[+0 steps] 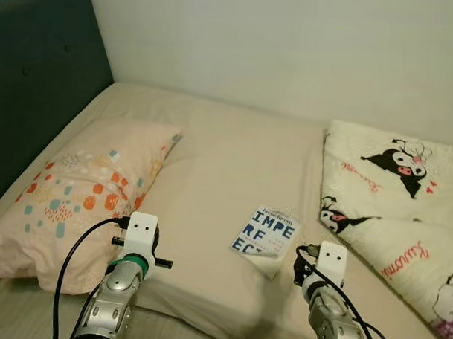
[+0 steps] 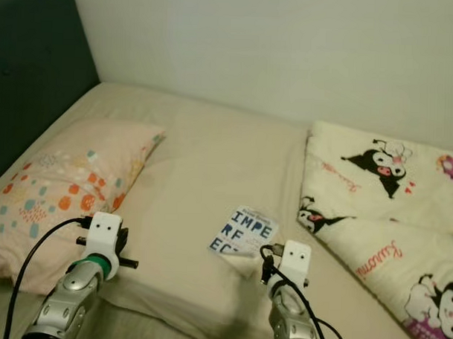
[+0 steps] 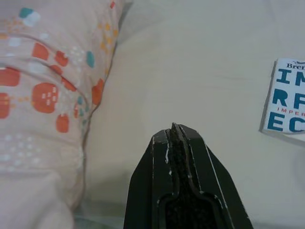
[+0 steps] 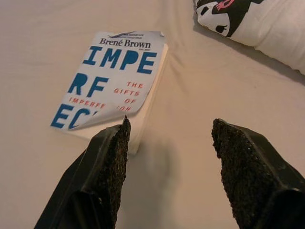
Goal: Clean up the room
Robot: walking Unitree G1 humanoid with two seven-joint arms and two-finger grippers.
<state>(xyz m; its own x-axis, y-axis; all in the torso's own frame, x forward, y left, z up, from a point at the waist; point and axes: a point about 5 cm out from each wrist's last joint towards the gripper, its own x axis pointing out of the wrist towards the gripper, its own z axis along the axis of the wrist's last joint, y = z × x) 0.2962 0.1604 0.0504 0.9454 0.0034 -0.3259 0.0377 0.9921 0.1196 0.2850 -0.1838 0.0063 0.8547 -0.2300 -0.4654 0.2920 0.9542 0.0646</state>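
Observation:
A white paperback book [image 1: 266, 234] with blue letters lies flat on the beige bed sheet [image 1: 227, 162], its lower cover corner curled up [image 4: 110, 81]. My right gripper [image 4: 169, 138] is open well above the sheet, its left finger [image 4: 112, 157] clear of the book's near corner and not touching it. My left gripper [image 3: 175, 136] is shut and empty, hovering over the sheet between the patterned pillow [image 1: 84, 194] and the book [image 3: 288, 98]. Both wrists show at the near edge of the bed [image 1: 138, 244] [image 1: 323, 269].
A peach pillow with orange and teal spots lies at the left by the dark headboard [image 1: 36, 73]. A cream blanket [image 1: 396, 205] with black cartoon figures is bunched at the right. A pale wall runs behind the bed.

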